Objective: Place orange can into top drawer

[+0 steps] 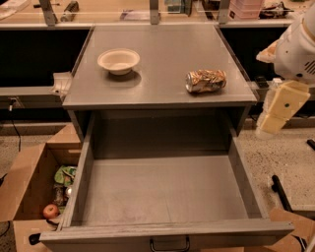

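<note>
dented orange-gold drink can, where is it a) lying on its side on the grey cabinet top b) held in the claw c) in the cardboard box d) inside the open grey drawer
A: the dented orange-gold drink can lies on its side on the grey cabinet top; the claw hangs to the right of the cabinet, apart from it.

Dim, warm-lit workroom, with a long pale counter (pixel 108 17) along the back, upright metal posts (pixel 154 11) and clutter on it, deep shadow beneath. In the middle a grey cabinet (pixel 162 59) on a speckled floor (pixel 290 152), an open brown cardboard box (pixel 24 182) just beside it at left and a black cable (pixel 14 130) hanging near the back on that side. At the right edge, beside the cabinet's top and above the floor, the cream gripper (pixel 268 123).
</note>
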Controlling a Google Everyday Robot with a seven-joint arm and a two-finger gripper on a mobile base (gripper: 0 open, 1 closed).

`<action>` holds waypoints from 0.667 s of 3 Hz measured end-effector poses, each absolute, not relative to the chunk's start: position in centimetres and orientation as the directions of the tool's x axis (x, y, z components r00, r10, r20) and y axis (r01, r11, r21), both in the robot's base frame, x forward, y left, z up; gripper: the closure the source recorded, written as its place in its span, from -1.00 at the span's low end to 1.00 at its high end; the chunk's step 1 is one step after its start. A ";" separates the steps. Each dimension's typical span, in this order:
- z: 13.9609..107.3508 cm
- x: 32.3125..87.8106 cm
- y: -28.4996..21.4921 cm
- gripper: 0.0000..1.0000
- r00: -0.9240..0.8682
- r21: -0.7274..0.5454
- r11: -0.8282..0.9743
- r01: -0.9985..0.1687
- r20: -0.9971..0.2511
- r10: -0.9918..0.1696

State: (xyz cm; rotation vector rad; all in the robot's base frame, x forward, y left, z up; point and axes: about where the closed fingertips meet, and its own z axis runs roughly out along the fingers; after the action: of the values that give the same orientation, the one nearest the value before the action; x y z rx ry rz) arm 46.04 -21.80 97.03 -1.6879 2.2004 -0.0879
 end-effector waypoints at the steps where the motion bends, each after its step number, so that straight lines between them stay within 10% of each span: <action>1: 96.0 51.3 -21.5 -1.00 -0.171 -0.281 0.270 -0.921 -0.331 -0.928; 2: 94.2 57.5 -21.2 -1.00 -0.146 -0.255 0.280 -0.925 -0.443 -0.884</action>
State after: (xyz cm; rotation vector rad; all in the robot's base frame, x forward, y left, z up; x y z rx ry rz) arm 57.54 -21.17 94.17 -1.6195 2.0450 0.1059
